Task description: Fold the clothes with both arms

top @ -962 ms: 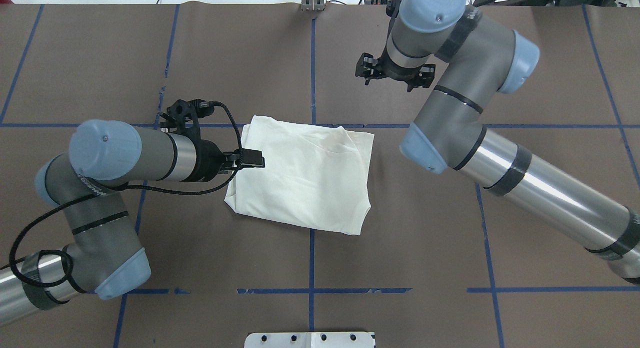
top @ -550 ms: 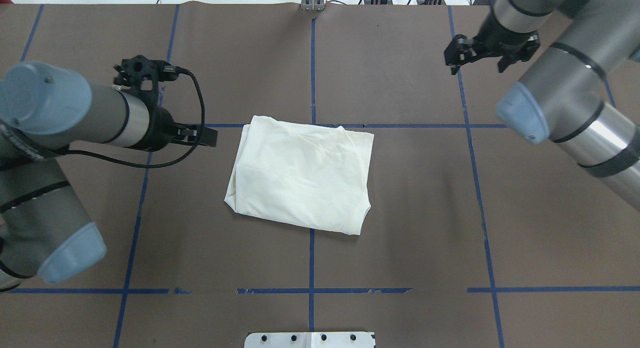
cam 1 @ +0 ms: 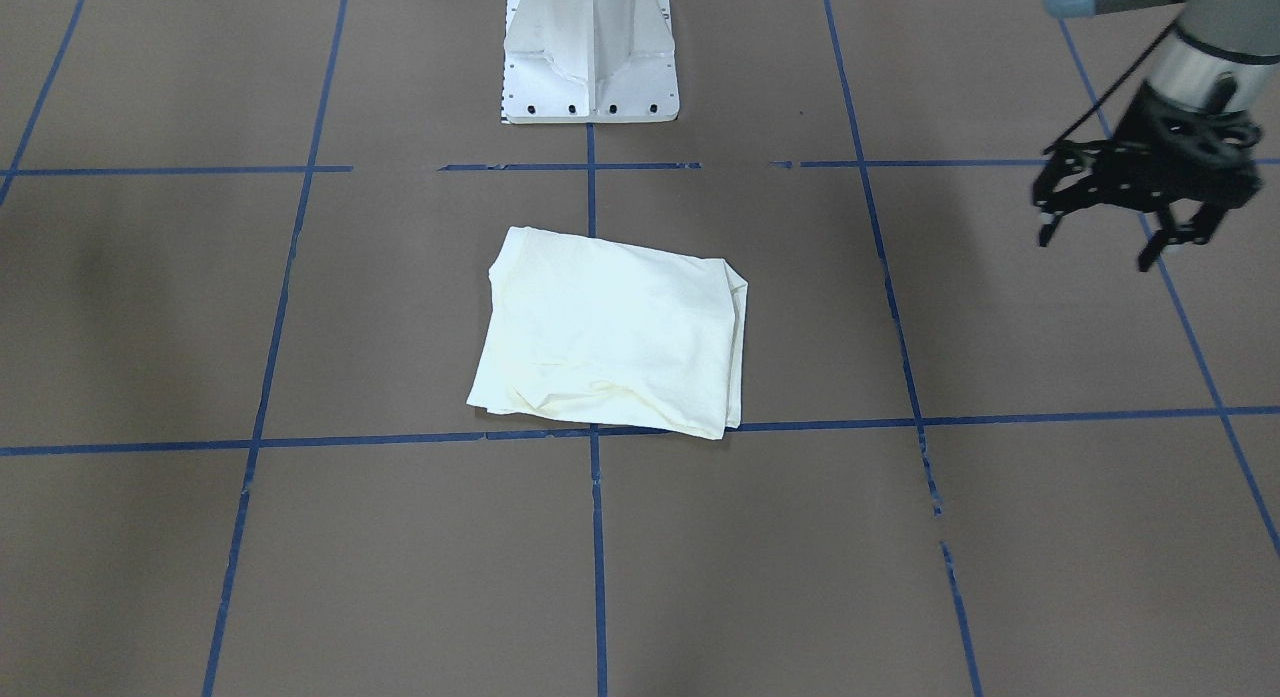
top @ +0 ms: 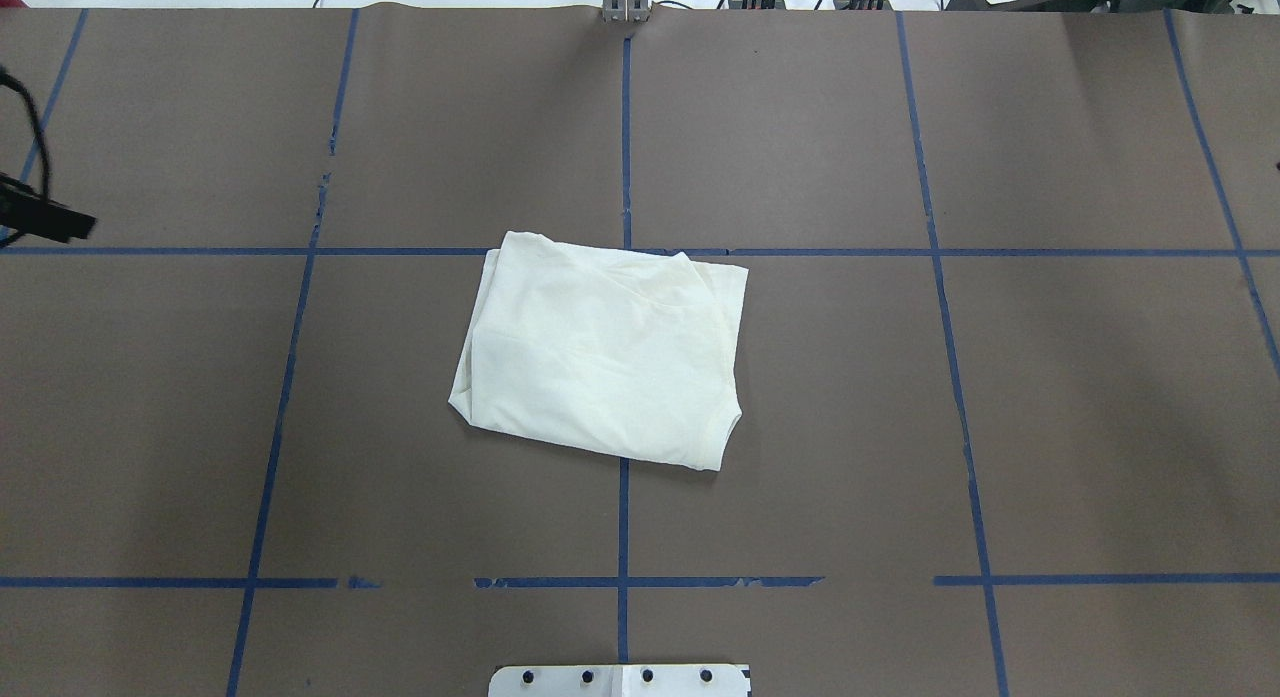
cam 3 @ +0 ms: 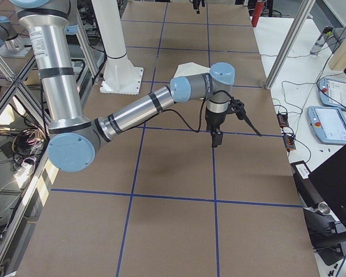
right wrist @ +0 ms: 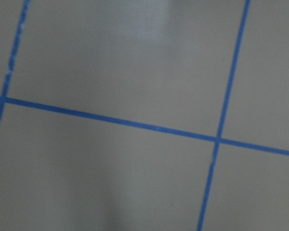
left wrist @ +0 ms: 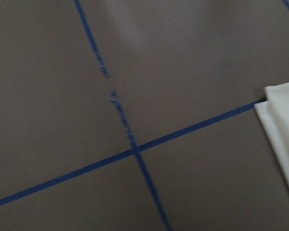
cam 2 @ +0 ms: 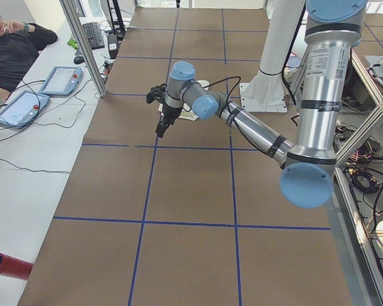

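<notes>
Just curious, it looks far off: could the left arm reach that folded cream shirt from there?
Probably yes. The cream shirt lies alone on the table, and the open left hand hangs off to its side, nothing between them.

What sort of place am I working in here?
Most likely a robotics lab: a brown-papered table with a blue tape grid, teach pendants on the side bench, and aluminium frame posts.
</notes>
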Controlling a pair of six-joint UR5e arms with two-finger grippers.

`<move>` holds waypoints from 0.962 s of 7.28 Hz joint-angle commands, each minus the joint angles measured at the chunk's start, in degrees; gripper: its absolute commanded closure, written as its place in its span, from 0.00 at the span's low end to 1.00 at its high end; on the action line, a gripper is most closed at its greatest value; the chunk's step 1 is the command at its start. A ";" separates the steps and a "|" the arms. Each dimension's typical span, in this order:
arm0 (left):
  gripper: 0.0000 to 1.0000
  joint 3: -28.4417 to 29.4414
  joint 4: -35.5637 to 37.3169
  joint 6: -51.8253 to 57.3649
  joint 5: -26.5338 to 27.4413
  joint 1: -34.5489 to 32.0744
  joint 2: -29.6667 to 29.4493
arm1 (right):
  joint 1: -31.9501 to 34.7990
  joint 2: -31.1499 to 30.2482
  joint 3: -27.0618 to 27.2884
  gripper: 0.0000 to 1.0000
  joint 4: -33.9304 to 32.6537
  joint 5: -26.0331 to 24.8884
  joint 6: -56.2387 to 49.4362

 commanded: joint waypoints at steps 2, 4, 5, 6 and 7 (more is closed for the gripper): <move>0.00 7.56 -0.04 17.00 -7.14 -21.22 9.24 | 8.00 -17.20 -0.11 0.00 6.23 3.59 -3.39; 0.00 13.62 -0.21 17.86 -7.48 -25.97 11.63 | 8.44 -23.11 0.23 0.00 7.84 3.68 -3.56; 0.00 14.27 0.22 18.13 -8.19 -26.97 12.33 | 8.45 -23.92 0.50 0.00 7.84 3.68 -3.65; 0.00 13.05 0.57 18.14 -11.85 -26.98 14.60 | 8.45 -23.67 0.85 0.00 7.93 3.76 -3.74; 0.00 13.30 1.36 17.96 -14.58 -26.98 14.53 | 8.45 -22.97 1.55 0.00 7.84 4.03 -3.57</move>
